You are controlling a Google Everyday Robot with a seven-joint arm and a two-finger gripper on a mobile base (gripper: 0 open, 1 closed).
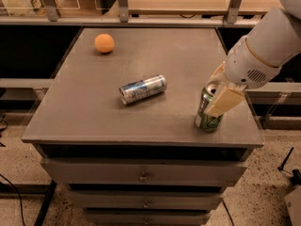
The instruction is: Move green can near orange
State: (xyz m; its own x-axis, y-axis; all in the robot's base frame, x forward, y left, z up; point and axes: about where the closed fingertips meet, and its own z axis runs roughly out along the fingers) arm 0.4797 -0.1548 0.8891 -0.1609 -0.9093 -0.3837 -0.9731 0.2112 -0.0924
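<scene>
My claw point(212, 97) hugs the green metal soda can point(206, 121) tight, so next I carry it to the round orange fruit point(104, 43).

Dim, warm light from overhead leaves a pale sheen on the bench point(178, 51). The hand point(212, 98), at the green can point(207, 121) front right, casts a soft shadow. The silver can point(142, 89) glints.

Hidden behind gripper point(221, 97) at front right corner of table point(164, 51): upper side of green can point(206, 121) (contact impossible to judge). Cut off by top and right edges: arm point(277, 32). Too small to read: lettering on silver can point(142, 89). Cropped at bottom: lowest drawer point(141, 216).
</scene>
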